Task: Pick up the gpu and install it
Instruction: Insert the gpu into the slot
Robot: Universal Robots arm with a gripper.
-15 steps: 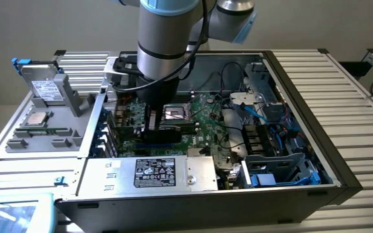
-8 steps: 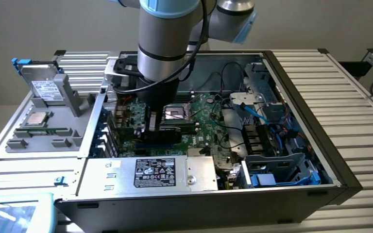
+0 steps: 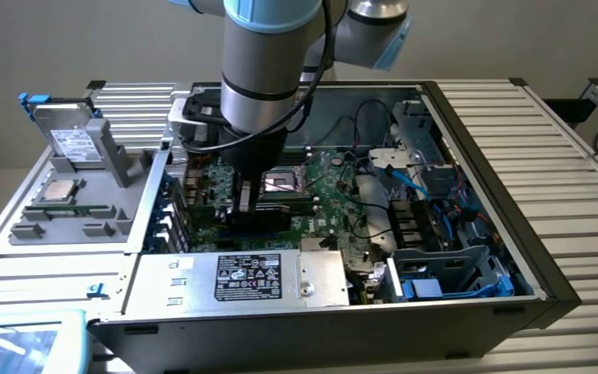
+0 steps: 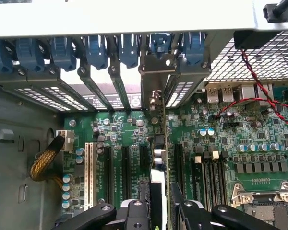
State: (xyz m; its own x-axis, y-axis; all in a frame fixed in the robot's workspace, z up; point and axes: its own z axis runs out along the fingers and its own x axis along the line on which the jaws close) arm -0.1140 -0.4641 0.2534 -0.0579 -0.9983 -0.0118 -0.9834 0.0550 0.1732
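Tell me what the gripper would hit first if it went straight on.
Probably the motherboard: the gripper holds the gpu edge-on above it, so the gpu would meet a slot first. Depth is unclear.

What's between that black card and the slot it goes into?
Nothing visible. The gripper holds the gpu on edge, directly over the motherboard. The card itself hides what lies right beneath it, so I cannot tell whether it is already seated.
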